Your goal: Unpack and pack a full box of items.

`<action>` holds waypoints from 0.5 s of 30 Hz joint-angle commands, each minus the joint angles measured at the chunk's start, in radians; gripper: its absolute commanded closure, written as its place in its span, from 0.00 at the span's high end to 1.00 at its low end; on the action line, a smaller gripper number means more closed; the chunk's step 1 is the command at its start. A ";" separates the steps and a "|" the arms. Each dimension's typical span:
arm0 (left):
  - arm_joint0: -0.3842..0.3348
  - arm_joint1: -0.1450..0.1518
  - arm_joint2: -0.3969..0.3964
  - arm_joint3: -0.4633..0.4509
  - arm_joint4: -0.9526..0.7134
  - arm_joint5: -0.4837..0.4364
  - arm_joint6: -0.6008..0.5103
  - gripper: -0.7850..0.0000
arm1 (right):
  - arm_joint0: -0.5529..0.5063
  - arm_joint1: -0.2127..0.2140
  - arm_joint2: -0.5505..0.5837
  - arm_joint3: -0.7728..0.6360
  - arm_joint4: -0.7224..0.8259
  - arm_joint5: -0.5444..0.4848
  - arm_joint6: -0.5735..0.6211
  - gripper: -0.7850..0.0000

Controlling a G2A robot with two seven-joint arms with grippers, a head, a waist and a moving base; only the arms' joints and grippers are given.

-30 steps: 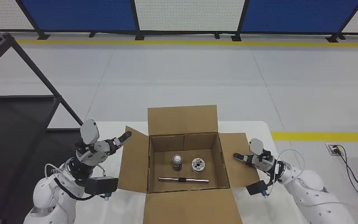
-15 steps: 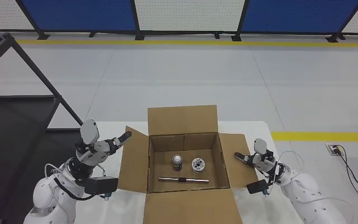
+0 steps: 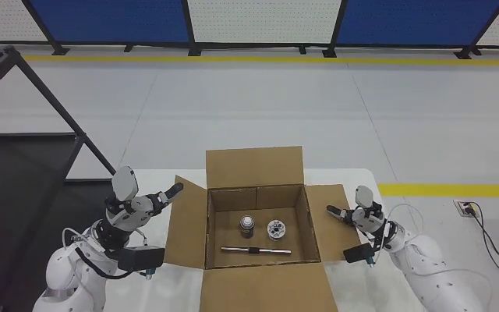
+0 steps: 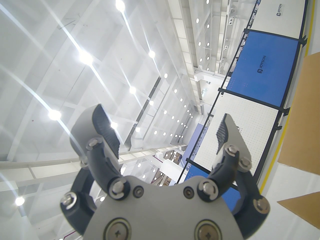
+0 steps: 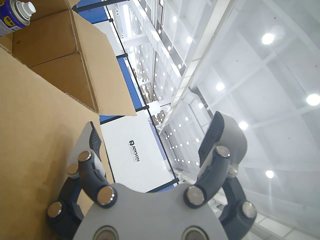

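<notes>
Sitting in box (image 3: 254,166): can (image 3: 247,225), disc (image 3: 276,228), rod (image 3: 256,250)

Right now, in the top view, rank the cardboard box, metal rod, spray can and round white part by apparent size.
1. Cardboard box.
2. Metal rod, longest item inside.
3. Spray can and round white part: alike from above, unranked.

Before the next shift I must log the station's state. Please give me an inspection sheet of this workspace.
Surface: white table, box on it.
Job's things: open box, four flaps out; inside an upright can, a round part, a rod lying flat.
Clutter: nothing seen.
Pincers: left pincer open, by left flap; right pincer open, by right flap.
Cables: cable from a floor socket, off the table.
Surroundings: blue and white panels, yellow floor line.
</notes>
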 commanded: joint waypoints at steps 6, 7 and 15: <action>0.000 0.000 0.000 0.000 0.000 0.000 0.000 1.00 | 0.027 0.035 0.041 -0.145 -0.207 0.025 0.035 1.00; 0.000 0.000 0.000 0.000 0.000 0.000 0.000 1.00 | 0.028 0.041 0.046 -0.173 -0.241 0.021 0.044 1.00; 0.000 0.000 0.000 0.000 0.000 0.000 0.000 1.00 | 0.004 0.092 0.101 -0.471 -0.550 -0.098 0.148 1.00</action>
